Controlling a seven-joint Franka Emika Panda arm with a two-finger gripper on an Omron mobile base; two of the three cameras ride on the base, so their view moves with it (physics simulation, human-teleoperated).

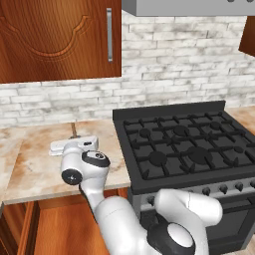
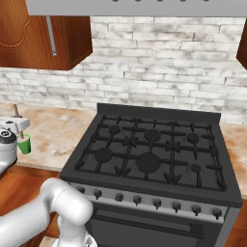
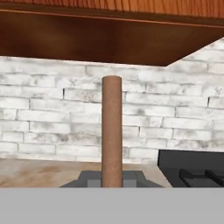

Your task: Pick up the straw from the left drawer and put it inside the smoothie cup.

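Claw (image 3: 111, 178) grips the upright straw (image 3: 112, 131) above the green smoothie cup (image 2: 24, 144) on the counter (image 2: 58, 135).

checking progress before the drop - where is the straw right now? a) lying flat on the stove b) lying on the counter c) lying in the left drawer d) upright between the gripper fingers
d: in the hand view the straw stands upright, rising from between the fingertips of the gripper, with the brick wall behind it.
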